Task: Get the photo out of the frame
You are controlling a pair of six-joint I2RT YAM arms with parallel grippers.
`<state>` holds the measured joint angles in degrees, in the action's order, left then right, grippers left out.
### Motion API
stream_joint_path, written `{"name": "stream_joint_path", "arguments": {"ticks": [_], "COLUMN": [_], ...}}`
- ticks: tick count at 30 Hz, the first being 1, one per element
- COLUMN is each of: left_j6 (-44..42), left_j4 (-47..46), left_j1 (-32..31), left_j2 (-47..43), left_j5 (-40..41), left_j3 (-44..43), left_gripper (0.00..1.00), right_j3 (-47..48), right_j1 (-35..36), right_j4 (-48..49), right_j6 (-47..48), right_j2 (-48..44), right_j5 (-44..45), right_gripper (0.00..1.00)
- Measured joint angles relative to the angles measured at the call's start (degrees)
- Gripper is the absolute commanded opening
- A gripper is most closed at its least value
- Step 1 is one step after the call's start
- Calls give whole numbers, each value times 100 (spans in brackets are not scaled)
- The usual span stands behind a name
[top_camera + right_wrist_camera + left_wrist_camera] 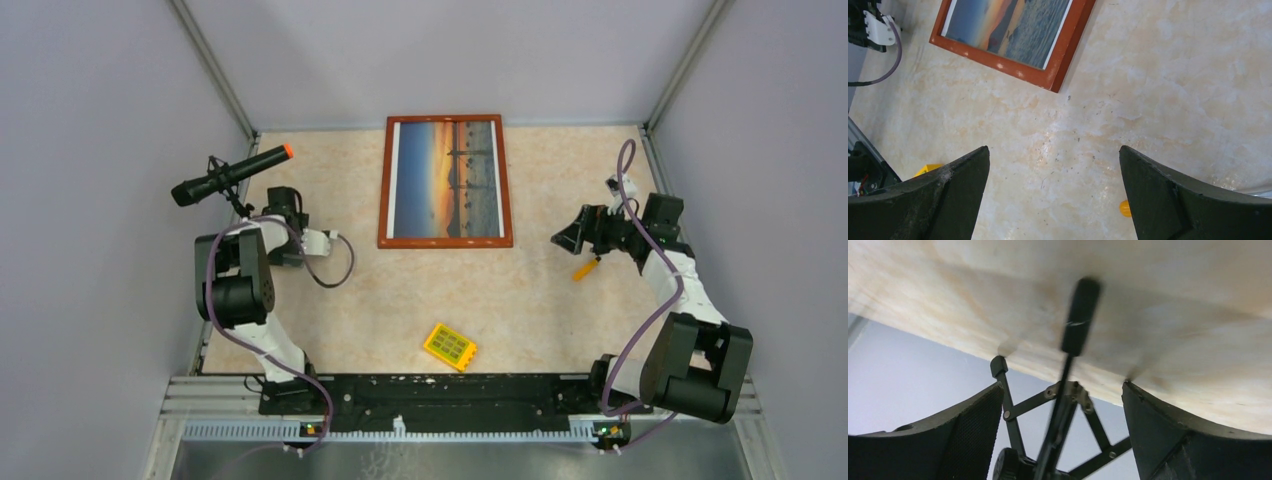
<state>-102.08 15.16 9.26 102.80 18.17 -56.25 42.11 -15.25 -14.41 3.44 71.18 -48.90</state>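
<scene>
A lab test cell: grey panel walls; aluminium post; microphone on stand; marbled table.

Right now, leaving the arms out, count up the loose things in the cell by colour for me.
Reddish-brown: 1, the frame with the photo in it
Yellow: 1, the block
Orange: 1, a small item by the right arm
Black: 1, the microphone
Total: 4

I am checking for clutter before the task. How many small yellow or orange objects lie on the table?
2. A yellow block lies at the front, in the middle; a small orange piece lies close by the right gripper. Others may be hidden.
</scene>
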Motion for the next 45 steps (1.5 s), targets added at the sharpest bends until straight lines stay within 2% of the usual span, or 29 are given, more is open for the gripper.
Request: {"name": "stream_joint_path", "arguments": {"ticks": [7,11,16,19,25,29,37,45], "left_j6": [442,1060,2041,2761,4214,5007,5821,6052], "left_j4": [732,1366,2223,2653,3097,3154,3316,3370], "left_j1": [-748,-1561,-2728,-3298,-3858,-4118,-4581,-4872], "left_j2": [-824,-1182,-1440,-1379,-367,448,1801,2538], "left_j5": [-345,-590,-1165,-1709,-2909,-3460,-3965,-3971], "left_j3": [623,645,136,-621,-2861,-3869,-4931,-5158], "left_gripper": [93,94,94,93,90,90,87,80], "right_j3": [0,0,0,0,122,262,269,269], "right_j1": [0,0,0,0,0,0,0,0], "right_j4": [0,0,0,0,-24,-13,-20,-2], "right_j6": [-4,-9,-24,-39,-107,-109,-44,-20], "right_j2": [0,-7,-96,-125,-101,-87,-83,61], "right_j5": [2,13,94,114,120,122,109,24], "right_gripper": [99,99,99,99,99,99,99,99]}}
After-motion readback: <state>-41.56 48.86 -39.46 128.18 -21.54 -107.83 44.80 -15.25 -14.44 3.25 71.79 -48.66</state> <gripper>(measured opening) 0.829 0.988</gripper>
